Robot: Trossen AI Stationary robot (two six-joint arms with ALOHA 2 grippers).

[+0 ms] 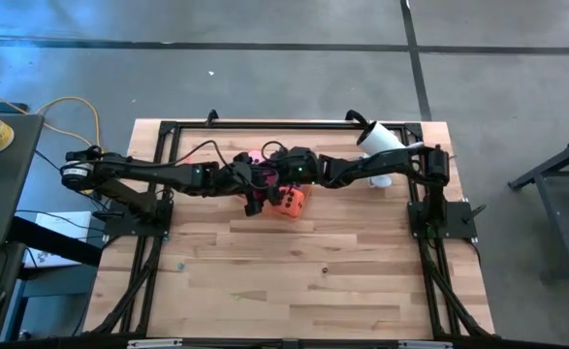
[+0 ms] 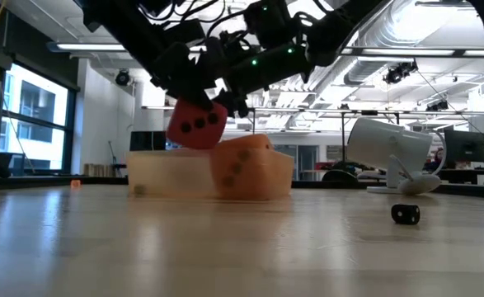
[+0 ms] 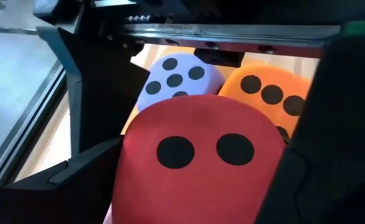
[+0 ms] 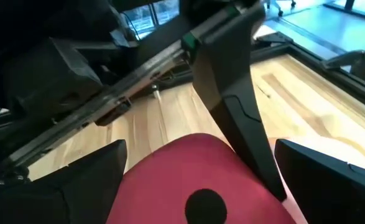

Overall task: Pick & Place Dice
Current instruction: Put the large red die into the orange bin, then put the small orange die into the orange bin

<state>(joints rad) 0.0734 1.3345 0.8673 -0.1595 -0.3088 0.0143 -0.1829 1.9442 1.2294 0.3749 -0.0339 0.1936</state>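
Observation:
The red die (image 2: 196, 124) hangs over the table's middle, beside a translucent tray (image 2: 163, 175). My left gripper (image 3: 194, 186) is open around it. My right gripper (image 4: 201, 186) comes from the opposite side, open, with a finger on either side of the same die. Just behind the red die sit the orange die (image 3: 269, 93), tilted at the tray (image 2: 242, 165), and the lavender die (image 3: 179, 71). The pink die (image 1: 255, 157) shows beyond the arms toward the far edge. My left gripper has the red die between its two fingers, on two opposite sides (image 3: 129, 168). The fingers slant down from the table's left. The die is lifted clear of the table, its two-pip face toward the wrist camera. My right gripper's fingers flank the die; whether they touch it, I cannot tell.
A white camera-like device (image 2: 390, 153) stands at the far right of the table. A small black die (image 2: 405, 214) lies on the bare wood nearer the front. A black frame (image 1: 168, 131) borders the table's far part. Free wood stretches toward the near edge.

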